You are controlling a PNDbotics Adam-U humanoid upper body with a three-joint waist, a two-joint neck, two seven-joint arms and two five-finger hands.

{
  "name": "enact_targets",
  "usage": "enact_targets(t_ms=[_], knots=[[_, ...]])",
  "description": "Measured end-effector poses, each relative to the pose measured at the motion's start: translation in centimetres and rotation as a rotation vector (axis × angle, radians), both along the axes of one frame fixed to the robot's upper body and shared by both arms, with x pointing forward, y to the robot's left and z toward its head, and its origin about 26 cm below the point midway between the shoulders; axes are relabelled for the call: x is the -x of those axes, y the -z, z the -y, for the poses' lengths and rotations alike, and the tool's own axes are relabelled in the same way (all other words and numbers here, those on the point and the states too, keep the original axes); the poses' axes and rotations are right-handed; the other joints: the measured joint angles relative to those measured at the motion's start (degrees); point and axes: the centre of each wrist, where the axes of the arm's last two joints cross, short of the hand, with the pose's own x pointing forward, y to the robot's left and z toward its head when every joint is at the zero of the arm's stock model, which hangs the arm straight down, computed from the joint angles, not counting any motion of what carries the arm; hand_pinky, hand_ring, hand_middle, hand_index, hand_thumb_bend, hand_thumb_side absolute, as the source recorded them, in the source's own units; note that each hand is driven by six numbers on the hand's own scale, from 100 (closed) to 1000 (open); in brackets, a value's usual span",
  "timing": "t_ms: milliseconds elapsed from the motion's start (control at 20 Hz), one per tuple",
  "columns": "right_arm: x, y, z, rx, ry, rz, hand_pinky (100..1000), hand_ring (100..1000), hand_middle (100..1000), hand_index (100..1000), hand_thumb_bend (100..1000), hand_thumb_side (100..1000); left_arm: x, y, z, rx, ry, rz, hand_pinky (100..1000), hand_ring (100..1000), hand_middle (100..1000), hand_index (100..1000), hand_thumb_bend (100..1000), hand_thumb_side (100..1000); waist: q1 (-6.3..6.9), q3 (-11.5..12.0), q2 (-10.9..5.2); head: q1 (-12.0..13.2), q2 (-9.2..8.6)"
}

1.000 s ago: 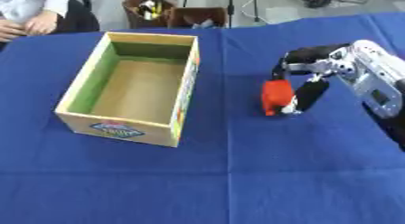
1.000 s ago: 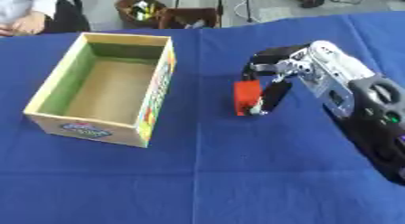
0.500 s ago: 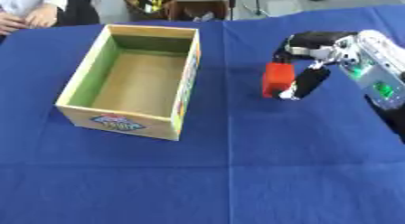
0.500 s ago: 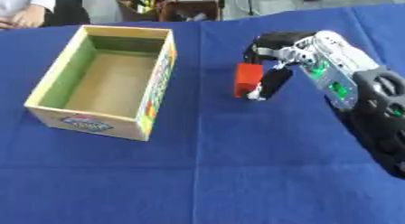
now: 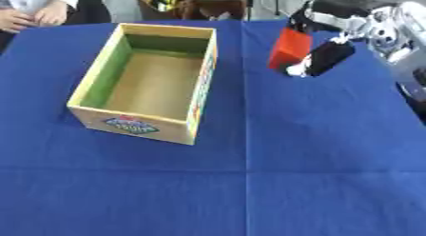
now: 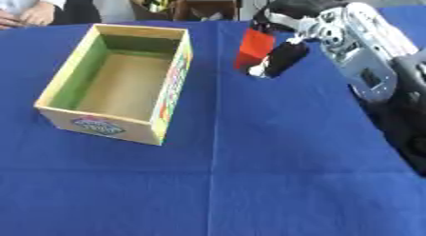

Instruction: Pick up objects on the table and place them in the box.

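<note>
Red block [image 5: 290, 48] sits in the upper right of the frame, pinched in the right hand [image 5: 329, 35], whose dark fingers curl over its top while the thumb [image 5: 320, 59] presses in from its lower right side. It appears lifted clear of the blue tabletop [image 5: 249, 182], though how far off the cloth cannot be told. Holding it from the top and side leaves its lower end free, which, I judge, suits lowering it into an open container.

That container, the box [image 5: 200, 83], stands in the upper left to centre of the frame, its open mouth up and its tan floor bare. Its long side runs roughly away from the camera, and the wall with colourful print faces the block. The block is to the right of that wall, near it but apart, not yet over the opening.

By my reading, the step in hand is the carry toward the box; what remains is to bring the block leftward past the rim and release it inside. The left hand shows in neither view.
</note>
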Motion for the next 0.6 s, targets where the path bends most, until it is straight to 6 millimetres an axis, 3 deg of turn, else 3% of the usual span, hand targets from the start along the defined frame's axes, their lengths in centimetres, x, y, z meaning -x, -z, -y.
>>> enact_targets(t_ms=[250, 600], knots=[[0.6, -2.0, -3.4, -0.027, -0.079, 0.058, 713, 682, 344, 377, 100, 452, 0.0, 0.0, 0.0, 0.001, 0.001, -0.001, 484, 632, 570, 742, 334, 875, -0.32, 0.4, -0.30, -0.1, 0.04], [0.0, -2.3, -8.6, -0.070, -0.154, 0.068, 717, 681, 341, 377, 100, 449, 0.0, 0.0, 0.1, 0.004, 0.011, -0.004, 484, 632, 570, 742, 333, 873, -0.60, 1.5, -0.33, -0.8, 0.04]])
